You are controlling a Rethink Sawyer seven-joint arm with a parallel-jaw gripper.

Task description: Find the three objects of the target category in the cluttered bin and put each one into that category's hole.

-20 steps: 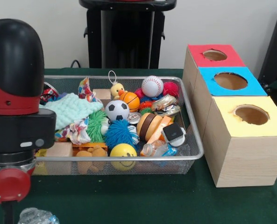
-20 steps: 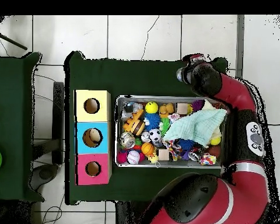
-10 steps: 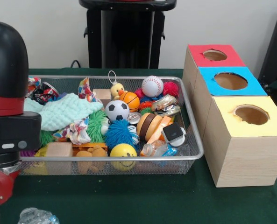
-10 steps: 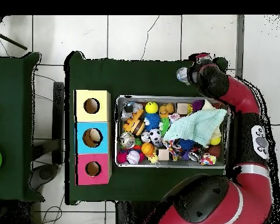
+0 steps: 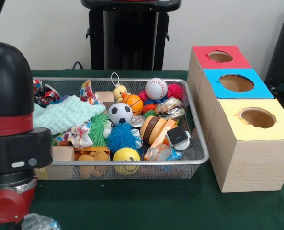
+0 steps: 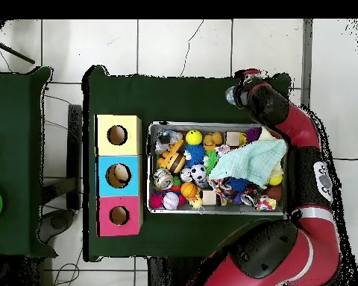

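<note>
A wire mesh bin (image 5: 199, 143) (image 6: 286, 201) holds a jumble of toys. Among them are a baseball (image 5: 156, 88), a soccer ball (image 5: 119, 113), a small basketball (image 5: 134, 103), a yellow smiley ball (image 5: 126, 154), a blue spiky ball (image 5: 123, 136) and a mint cloth (image 5: 67, 112) (image 6: 250, 159). Beside the bin stand three wooden boxes with holes: red (image 5: 220, 56), blue (image 5: 236, 83) and yellow (image 5: 258, 117). The arm's bulky end (image 5: 12, 139) (image 6: 250, 86) hangs outside the bin's corner, over a crushed plastic bottle (image 5: 36, 223) (image 6: 231, 94). The arm's body covers the gripper.
The bin also contains a rubber duck (image 5: 119, 92), wooden blocks (image 5: 61, 153), a green fuzzy toy (image 5: 100, 128), a small plastic bottle (image 5: 163, 153) and metal tins (image 5: 169, 108). Something pale lies inside the blue box's hole (image 6: 118, 175). Green cloth (image 5: 156, 206) covers the table.
The arm's end swung a little away from the bin, then came partway back toward its corner. The bin's contents and the bottle on the table have not moved.
</note>
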